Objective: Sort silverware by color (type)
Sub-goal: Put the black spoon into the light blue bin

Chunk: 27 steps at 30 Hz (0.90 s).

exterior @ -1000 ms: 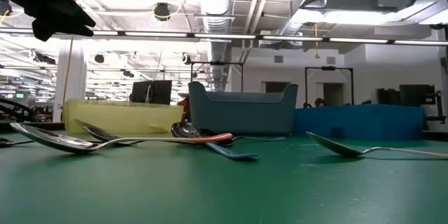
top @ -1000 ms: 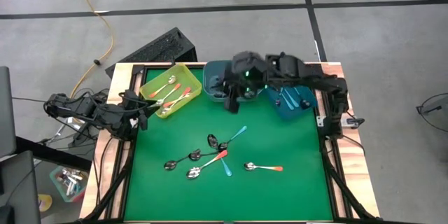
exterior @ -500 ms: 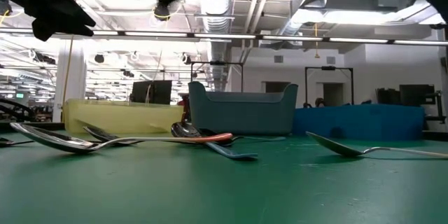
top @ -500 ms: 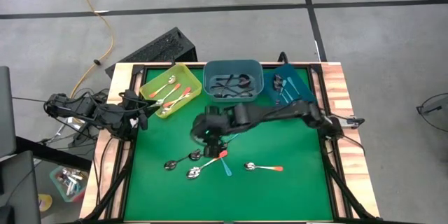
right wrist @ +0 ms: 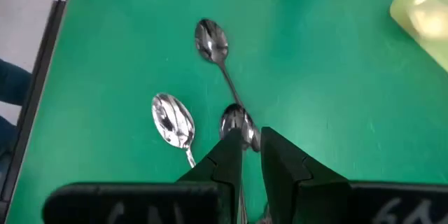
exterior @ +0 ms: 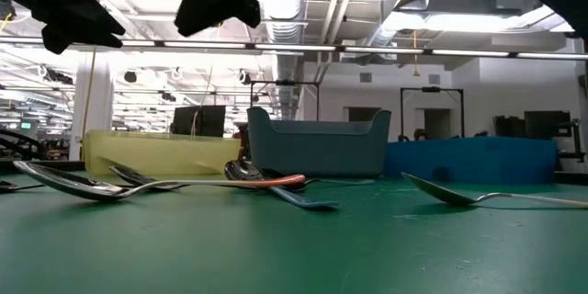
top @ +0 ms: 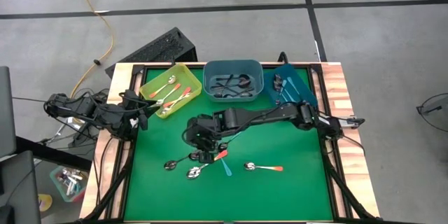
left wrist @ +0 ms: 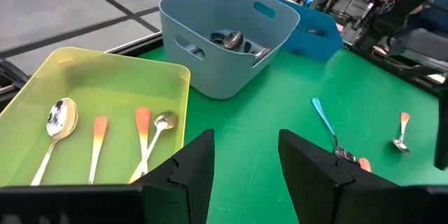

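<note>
We see the right gripper (top: 201, 147) over loose spoons (top: 210, 159) near the green mat's (top: 294, 175) centre, fingers narrowly apart, gripping nothing. Left gripper (left wrist: 241, 168) waits beside the yellow bin (top: 150, 84), fingers apart.

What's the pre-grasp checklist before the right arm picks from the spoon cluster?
1. Right gripper above the loose spoons on the green mat: ok.
2. Its fingers stand slightly apart, nothing held: ok.
3. A single spoon lined up between the fingers: cannot tell; handles cross beneath them.
4. Destination bins in place: yellow bin, grey-blue bin, blue bin: ok.
5. Left gripper parked by the yellow bin, open, out of the way: ok.
6. Height above the mat: still high.
</note>
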Motion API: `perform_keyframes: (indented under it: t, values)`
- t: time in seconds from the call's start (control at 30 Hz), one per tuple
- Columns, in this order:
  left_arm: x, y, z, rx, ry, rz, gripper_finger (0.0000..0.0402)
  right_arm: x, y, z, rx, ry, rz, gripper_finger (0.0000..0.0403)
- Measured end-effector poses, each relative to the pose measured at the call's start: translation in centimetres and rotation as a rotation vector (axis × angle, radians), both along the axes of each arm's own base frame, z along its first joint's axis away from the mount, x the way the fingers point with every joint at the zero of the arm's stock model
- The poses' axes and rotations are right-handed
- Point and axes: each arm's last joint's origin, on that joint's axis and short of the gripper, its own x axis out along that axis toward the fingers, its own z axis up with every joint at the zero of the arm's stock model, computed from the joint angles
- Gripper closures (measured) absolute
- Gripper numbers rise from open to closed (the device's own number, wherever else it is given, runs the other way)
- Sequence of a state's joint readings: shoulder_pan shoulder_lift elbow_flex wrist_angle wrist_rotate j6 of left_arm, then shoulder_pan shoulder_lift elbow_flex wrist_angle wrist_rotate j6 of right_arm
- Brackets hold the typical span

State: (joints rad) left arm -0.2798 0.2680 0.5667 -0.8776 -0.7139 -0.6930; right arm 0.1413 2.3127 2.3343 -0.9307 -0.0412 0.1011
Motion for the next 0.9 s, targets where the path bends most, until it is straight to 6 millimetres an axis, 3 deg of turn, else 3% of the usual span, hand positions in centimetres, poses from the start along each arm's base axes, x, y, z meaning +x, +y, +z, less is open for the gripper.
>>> perform_keyframes:
  t: [0.6,0.9]
  values:
    - [0.0,0.0,0.0,-0.005,-0.003,0.005,0.0258,-0.5,0.8,-0.3,-0.008,0.05,-0.06,0.0335]
    - [0.0,0.0,-0.1,-0.022,-0.008,0.018,0.0258,-0.1,1.2,0.1,-0.071,-0.026,-0.079,0.0335]
